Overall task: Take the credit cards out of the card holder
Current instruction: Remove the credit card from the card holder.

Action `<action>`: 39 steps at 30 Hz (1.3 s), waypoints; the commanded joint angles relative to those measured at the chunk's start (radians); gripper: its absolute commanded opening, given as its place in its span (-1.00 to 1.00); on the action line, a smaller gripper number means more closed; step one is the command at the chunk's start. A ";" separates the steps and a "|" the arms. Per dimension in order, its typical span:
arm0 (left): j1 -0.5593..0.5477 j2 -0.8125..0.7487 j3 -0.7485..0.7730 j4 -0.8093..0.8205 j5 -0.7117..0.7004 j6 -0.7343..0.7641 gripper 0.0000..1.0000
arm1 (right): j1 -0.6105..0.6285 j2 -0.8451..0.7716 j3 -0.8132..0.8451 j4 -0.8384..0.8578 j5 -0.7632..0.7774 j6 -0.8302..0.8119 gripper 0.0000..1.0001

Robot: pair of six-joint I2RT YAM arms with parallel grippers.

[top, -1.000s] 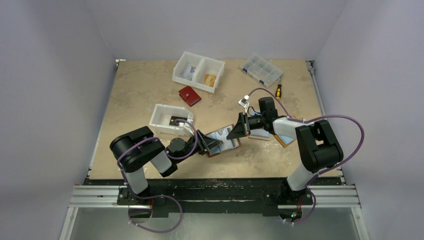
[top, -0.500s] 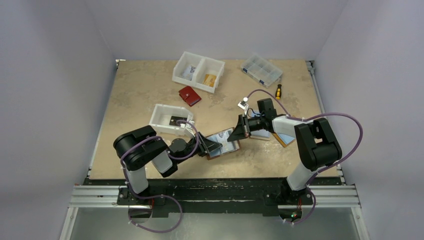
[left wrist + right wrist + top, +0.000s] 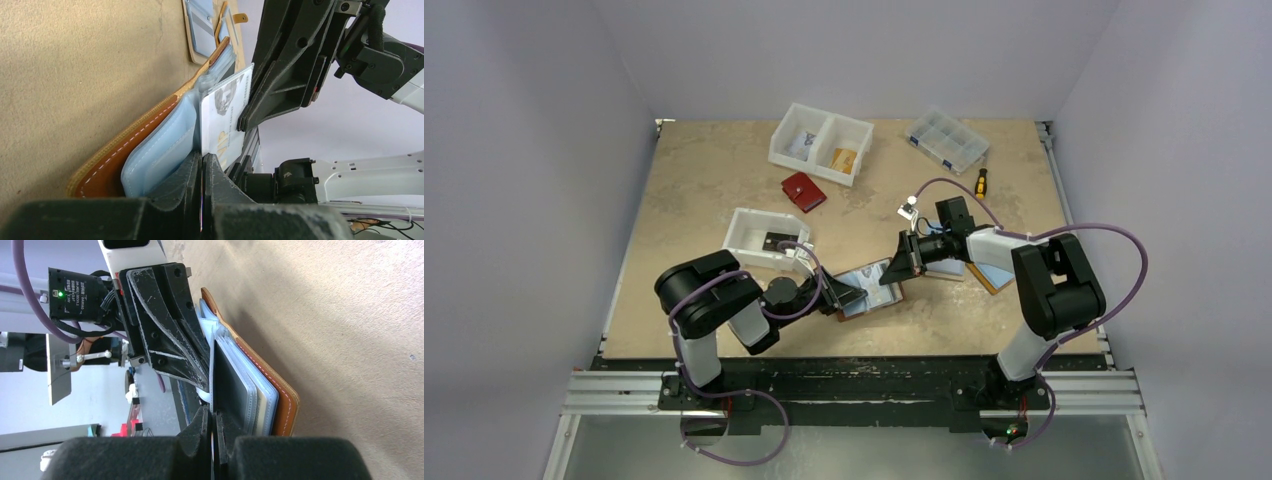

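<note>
Pale lilac walls box in a tan table [image 3: 724, 180]. From above, the card holder [image 3: 876, 292] lies open near the middle of the near edge. The left gripper [image 3: 846, 294] has slid onto its left side, facing the right gripper [image 3: 902, 262]. In the left wrist view, its fingers have just pressed together on a pale card's [image 3: 226, 117] edge. The right wrist view shows the right fingers pinching a clear sleeve [image 3: 215, 370] beside a dark card [image 3: 232, 385]. The pull-out looks ready.
</note>
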State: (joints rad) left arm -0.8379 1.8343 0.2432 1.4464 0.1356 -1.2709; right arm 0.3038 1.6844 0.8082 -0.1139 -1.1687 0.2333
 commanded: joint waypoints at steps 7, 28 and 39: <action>0.006 0.013 0.020 0.319 0.008 -0.008 -0.76 | 0.032 -0.012 0.023 -0.016 -0.051 0.000 -0.74; 0.006 -0.035 0.047 0.332 0.035 -0.017 -0.72 | 0.039 -0.010 0.034 -0.070 0.015 -0.042 -1.00; 0.012 0.016 0.019 0.322 0.048 -0.022 -1.00 | 0.040 -0.019 0.052 -0.130 0.109 -0.104 -0.38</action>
State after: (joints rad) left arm -0.8314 1.8492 0.2562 1.4353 0.1757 -1.2896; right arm 0.3256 1.6840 0.8272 -0.1974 -1.0901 0.1730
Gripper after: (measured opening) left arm 0.025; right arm 0.266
